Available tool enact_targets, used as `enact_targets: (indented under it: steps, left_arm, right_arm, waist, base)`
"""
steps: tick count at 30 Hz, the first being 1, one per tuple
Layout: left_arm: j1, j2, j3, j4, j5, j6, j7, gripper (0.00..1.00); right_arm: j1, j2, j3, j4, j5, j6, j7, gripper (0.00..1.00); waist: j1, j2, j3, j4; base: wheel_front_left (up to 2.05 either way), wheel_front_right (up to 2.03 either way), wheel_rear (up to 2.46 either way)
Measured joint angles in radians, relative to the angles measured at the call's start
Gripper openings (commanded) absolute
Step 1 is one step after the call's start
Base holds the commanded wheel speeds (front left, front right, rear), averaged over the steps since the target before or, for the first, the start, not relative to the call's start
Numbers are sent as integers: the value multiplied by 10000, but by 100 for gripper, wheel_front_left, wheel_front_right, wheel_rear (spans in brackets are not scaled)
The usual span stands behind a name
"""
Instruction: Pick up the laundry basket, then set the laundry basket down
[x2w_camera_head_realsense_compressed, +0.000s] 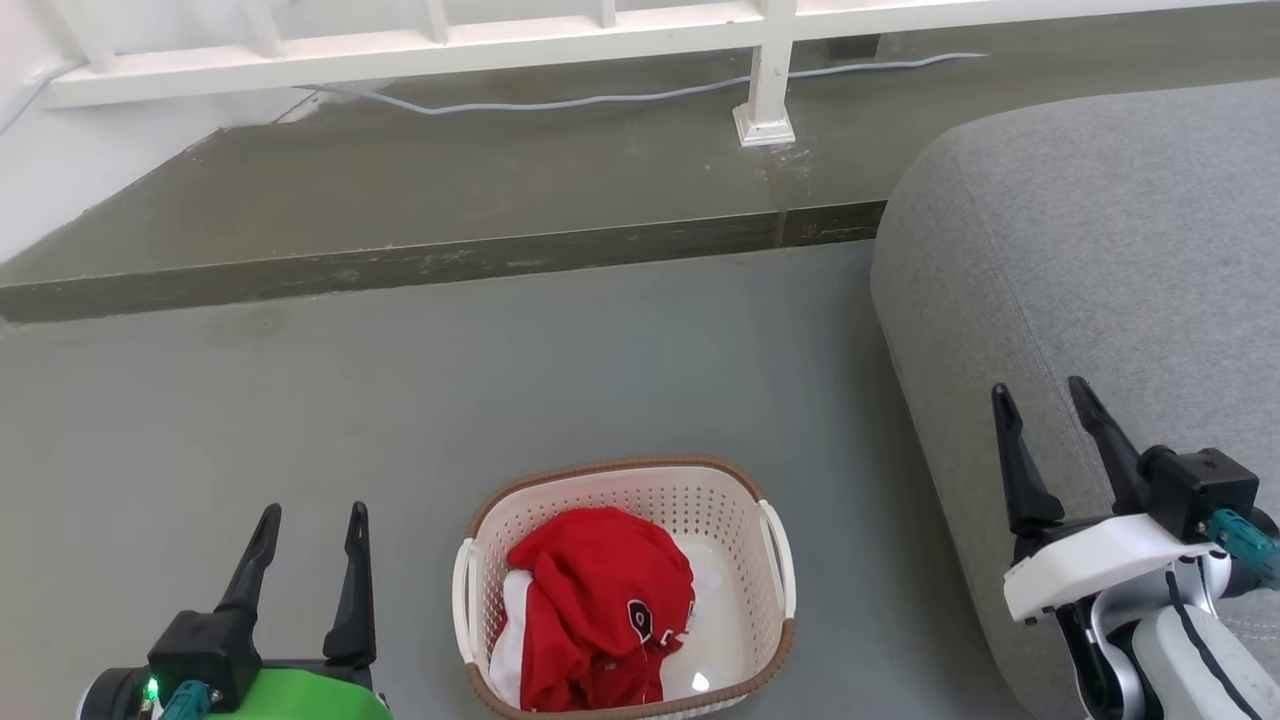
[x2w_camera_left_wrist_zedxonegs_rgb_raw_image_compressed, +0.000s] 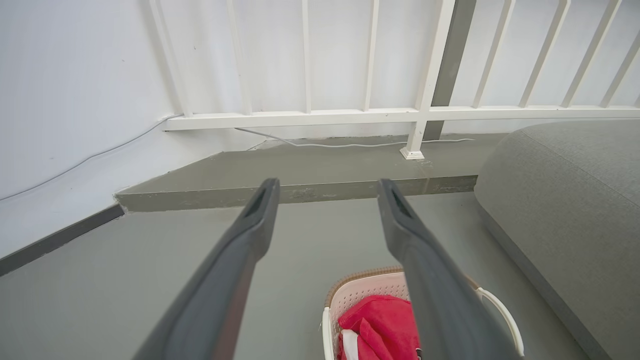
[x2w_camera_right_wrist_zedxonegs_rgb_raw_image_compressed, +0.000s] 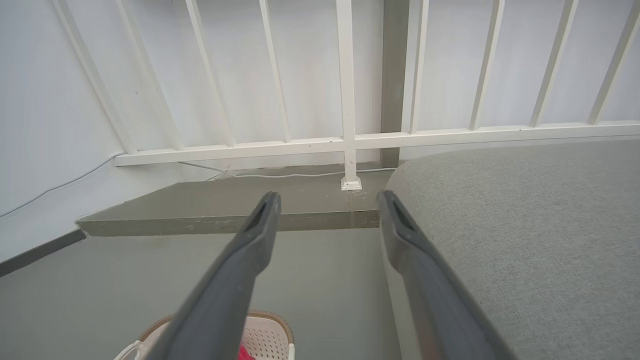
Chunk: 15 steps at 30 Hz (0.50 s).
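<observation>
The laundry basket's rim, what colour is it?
Brown, woven-look, on the cream laundry basket; the head view shows it best.

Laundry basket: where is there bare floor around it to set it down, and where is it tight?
Widest bare floor lies between the laundry basket and the raised step, running left toward the white wall. A smaller patch sits between the basket and the left end effector. Tightest is the strip between the basket and the grey sofa.
</observation>
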Motion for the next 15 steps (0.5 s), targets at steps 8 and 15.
enact_targets:
  steps: [8, 15]
  left_arm:
    - [183, -127, -69, 130, 71, -2, 142, 0]
    - [230, -307, -150, 245, -236, -27, 140, 0]
  right_arm:
    - [233, 182, -90, 35, -63, 6, 165, 0]
    - [496, 357, -52, 150, 288, 107, 182, 0]
  waist:
    - [0, 0, 33, 39]
    - [0, 0, 28, 66]
  base:
    - [0, 0, 0]
    - [0, 0, 0]
